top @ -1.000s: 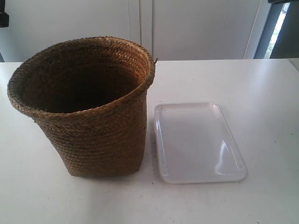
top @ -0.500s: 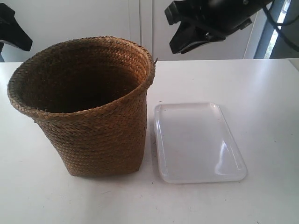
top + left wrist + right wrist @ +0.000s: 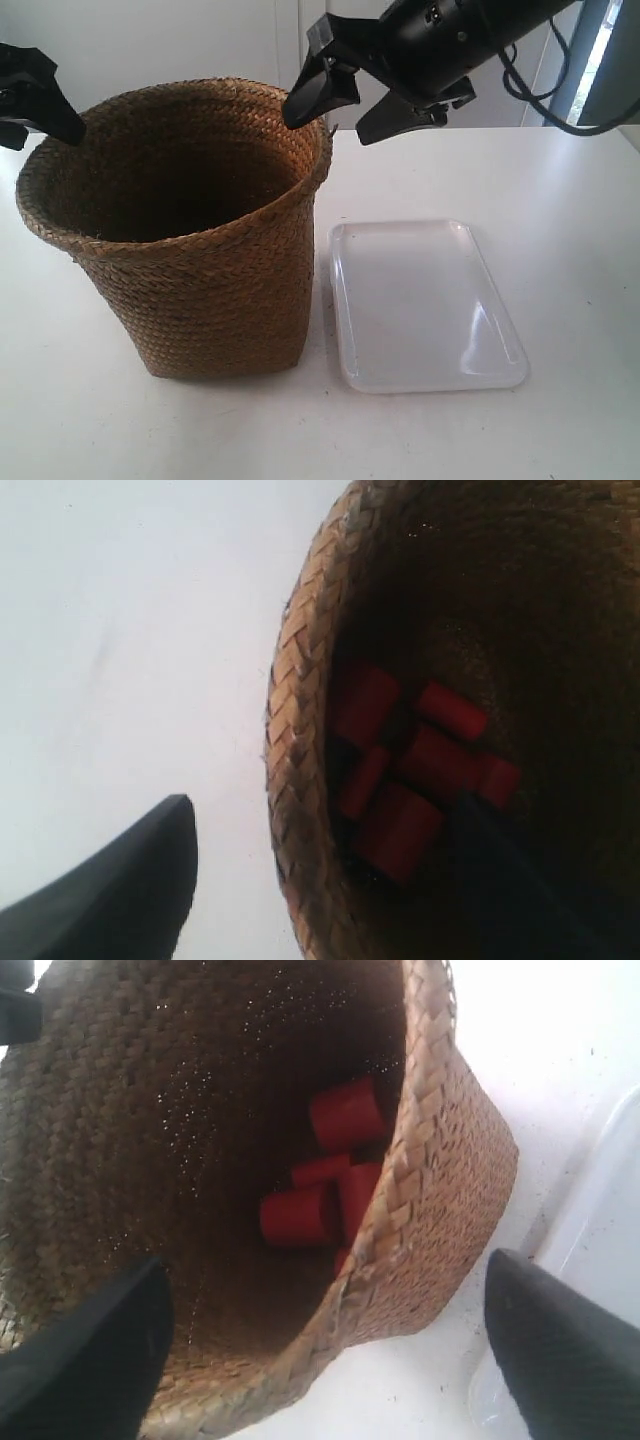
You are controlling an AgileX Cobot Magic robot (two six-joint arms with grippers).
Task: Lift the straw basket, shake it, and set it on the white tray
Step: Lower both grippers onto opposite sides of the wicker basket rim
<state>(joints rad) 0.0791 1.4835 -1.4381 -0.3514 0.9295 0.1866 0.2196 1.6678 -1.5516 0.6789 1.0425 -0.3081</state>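
At the exterior view's left edge, the black left gripper (image 3: 40,100) hangs over the far-left part of the basket's rim. Its wrist view shows it released: one dark finger (image 3: 120,880) is outside over the white table (image 3: 560,200), the other is inside the mouth, and the woven rim runs between them untouched.

The large brown braided-straw basket (image 3: 185,250) stands upright on its squarish base on the table. Its long axis is vertical, and its wide round mouth points up. Several small red cylinders (image 3: 320,1195) lie jumbled on its dark bottom.

Over the rim's far-right part, the black right gripper (image 3: 325,125) is also spread wide. One finger (image 3: 90,1360) is above the interior and the other is outside the wall, with the rim between them and no contact visible.

Right of the straw basket, just beside its base, a flat glossy white plastic rectangular tray with rounded corners (image 3: 425,305) lies on the table. The white tray's long axis runs from the near edge toward the far one. Whether it touches the basket cannot be told.
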